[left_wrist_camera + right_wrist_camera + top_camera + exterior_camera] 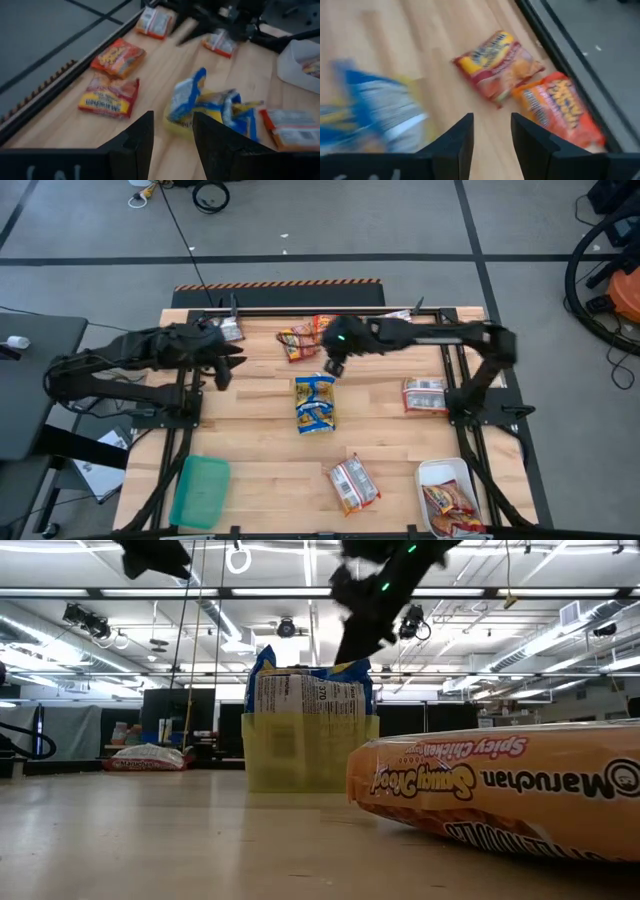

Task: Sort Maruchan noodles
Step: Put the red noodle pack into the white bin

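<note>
Room: a lab hall with grey floor (330, 220) marked by dark lines lay beyond the table; ceiling strip lights (520, 595) showed in the low view.
Table: pale wood top (250, 420) inside a black frame (300, 311), with a striped hazard strip (280, 283) past the 12 o'clock edge.
Open room: bare wood stretched between the centre and the 9 o'clock side, and again toward 6 o'clock.
Trays: a green tray (200, 490) sat at 7 o'clock; a white tray (445, 477) at 5 o'clock held an orange packet (452, 502).
Right gripper (334, 367): just above the blue-and-yellow packets (314, 402) at the centre, fingers (462, 145) parted and empty (nothing lay between them).
Left gripper (222, 376): near 10 o'clock, fingers (140, 142) parted, holding nothing.
Other noodles: two orange-red packets (303, 338) at 12 o'clock, a silver-white packet (425, 395) at 3 o'clock, another (352, 483) at 6 o'clock, one more (229, 329) at 11 o'clock.
Writing: the near packet (500, 790) in the low view read "Maruchan" and "Spicy Chicken", upside down.
</note>
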You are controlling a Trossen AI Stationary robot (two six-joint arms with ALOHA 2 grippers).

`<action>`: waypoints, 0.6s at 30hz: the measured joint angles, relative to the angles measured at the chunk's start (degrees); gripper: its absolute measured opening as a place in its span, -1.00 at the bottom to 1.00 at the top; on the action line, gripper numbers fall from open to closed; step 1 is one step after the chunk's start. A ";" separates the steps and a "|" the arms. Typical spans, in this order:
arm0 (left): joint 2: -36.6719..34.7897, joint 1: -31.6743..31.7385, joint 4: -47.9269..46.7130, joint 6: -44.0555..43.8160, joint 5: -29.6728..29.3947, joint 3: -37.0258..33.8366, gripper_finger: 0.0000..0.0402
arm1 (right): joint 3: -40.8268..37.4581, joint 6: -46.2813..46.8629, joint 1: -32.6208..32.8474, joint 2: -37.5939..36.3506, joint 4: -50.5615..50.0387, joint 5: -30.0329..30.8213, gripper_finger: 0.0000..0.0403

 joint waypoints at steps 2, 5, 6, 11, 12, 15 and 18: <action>-2.03 -0.52 -1.37 -0.92 -0.07 0.00 -0.30 | 4.31 -2.10 -1.98 5.22 -0.95 -0.77 -0.30; -4.03 -1.40 -2.82 -2.03 -0.11 0.00 -0.30 | 12.28 -5.55 -3.37 12.89 -3.19 -2.61 -0.24; -4.30 -1.69 -2.83 -2.01 -0.08 0.00 -0.30 | 15.05 -6.94 -3.55 15.21 -3.90 -3.52 -0.22; -5.02 -3.05 -2.91 -2.05 -0.15 0.00 -0.30 | 24.61 -12.32 -3.02 25.61 -6.97 -4.45 -0.16; -5.00 -3.26 -2.94 -2.05 -0.15 0.00 -0.30 | 25.78 -12.14 -2.87 27.22 -6.78 -4.42 -0.16; -4.93 -3.58 -2.84 -2.00 -0.39 -0.01 -0.30 | 28.94 -11.36 -2.42 31.32 -6.32 -4.24 -0.17; -4.87 -3.60 -2.78 -2.03 -1.71 -0.02 -0.30 | 30.84 -11.24 -1.93 35.13 -6.12 -2.56 -0.17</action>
